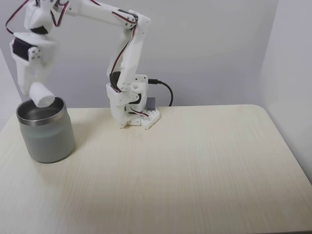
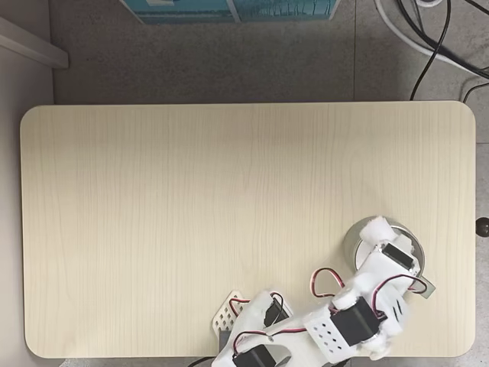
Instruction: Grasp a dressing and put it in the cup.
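The cup (image 1: 46,139), a squat steel tumbler, stands on the table's left side in a fixed view; from above, the arm covers most of the cup (image 2: 352,245) near the table's lower right edge. My gripper (image 1: 38,87) hangs just over the cup's mouth, shut on the dressing (image 1: 42,97). This small white roll is tilted, and its lower end sits at the rim's height. From above, the dressing (image 2: 374,229) pokes out past the gripper (image 2: 377,240) over the cup's opening. The gripper looks slightly blurred.
The arm's base (image 1: 131,113) is fixed at the back edge of the light wooden table (image 1: 185,170), with a black cable (image 1: 165,90) behind it. Beyond the table lie a blue box (image 2: 229,8) and floor cables (image 2: 428,38).
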